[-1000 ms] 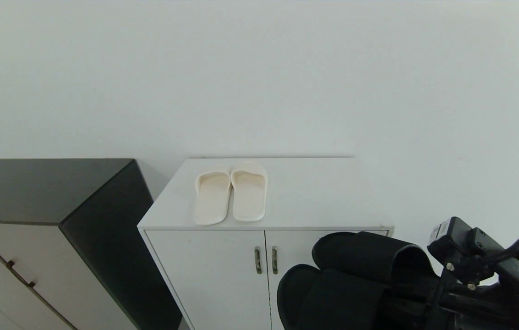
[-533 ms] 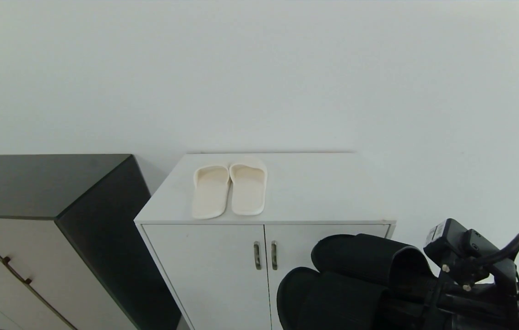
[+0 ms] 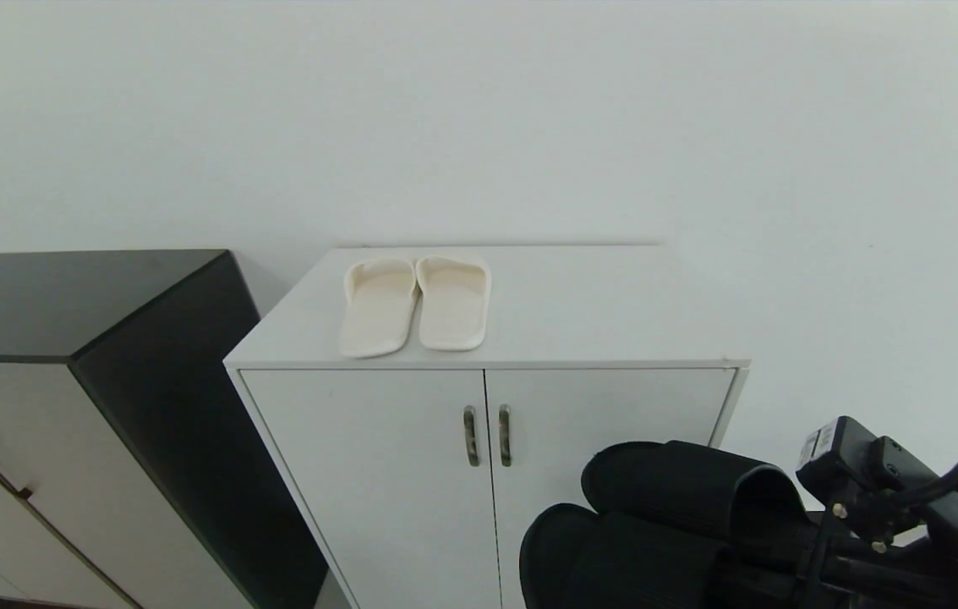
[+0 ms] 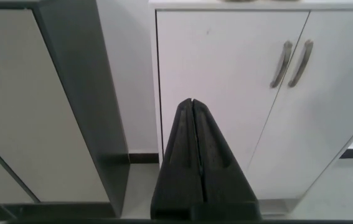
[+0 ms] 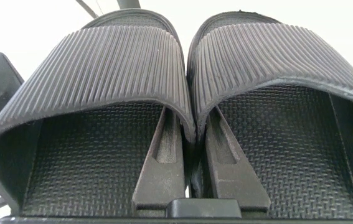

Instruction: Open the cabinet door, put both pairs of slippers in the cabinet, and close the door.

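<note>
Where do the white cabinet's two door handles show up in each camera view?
Head view: door handles at the centre, where the closed doors meet, below the cream slippers.
Left wrist view: door handles beyond the shut left end effector.
Right wrist view: not in it.
Shared landmark: dark cabinet, in head and left wrist views.

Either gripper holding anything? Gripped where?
Right gripper pinches the black slippers by their touching inner walls, one finger inside each. Left gripper shut, empty.
</note>
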Tool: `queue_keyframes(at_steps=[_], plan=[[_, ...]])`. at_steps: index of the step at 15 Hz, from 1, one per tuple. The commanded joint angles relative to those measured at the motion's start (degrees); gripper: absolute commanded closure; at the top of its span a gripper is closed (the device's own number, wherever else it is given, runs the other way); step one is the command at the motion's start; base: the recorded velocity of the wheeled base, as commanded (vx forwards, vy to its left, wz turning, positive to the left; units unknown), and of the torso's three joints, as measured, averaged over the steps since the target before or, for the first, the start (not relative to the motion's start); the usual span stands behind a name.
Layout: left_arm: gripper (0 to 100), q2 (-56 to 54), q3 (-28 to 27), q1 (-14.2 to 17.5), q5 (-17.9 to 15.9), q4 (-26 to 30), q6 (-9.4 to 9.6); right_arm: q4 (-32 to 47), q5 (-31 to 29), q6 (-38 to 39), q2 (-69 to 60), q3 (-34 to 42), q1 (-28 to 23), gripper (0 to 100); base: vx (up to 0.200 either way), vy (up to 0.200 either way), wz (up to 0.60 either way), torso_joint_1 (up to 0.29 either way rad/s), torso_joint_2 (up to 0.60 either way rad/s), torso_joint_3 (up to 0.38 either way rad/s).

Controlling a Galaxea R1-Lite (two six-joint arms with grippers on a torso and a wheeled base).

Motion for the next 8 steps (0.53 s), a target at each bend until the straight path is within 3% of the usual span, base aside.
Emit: queue_keyframes(at_steps=[1, 6, 8], plan=[[0, 0.07, 0.0, 0.0, -0.17, 0.0, -0.04, 0.0, 0.1, -0.03, 0.93, 0.6, -0.16, 100, 0.0, 0.0, 0.0, -0.222, 0.53, 0.31], [0, -0.02, 0.0, 0.0, -0.26, 0.0, -0.13, -0.18, 0.01, -1.09, 0.93, 0.86, -0.16, 100, 0.0, 0.0, 0.0, -0.195, 0.52, 0.318], [0, 0.07, 0.0, 0.0, -0.52, 0.09, 1.01, -0.44, 0.19, -1.09, -0.39, 2.01, -0.16, 100, 0.0, 0.0, 0.0, -0.178, 0.49, 0.305]])
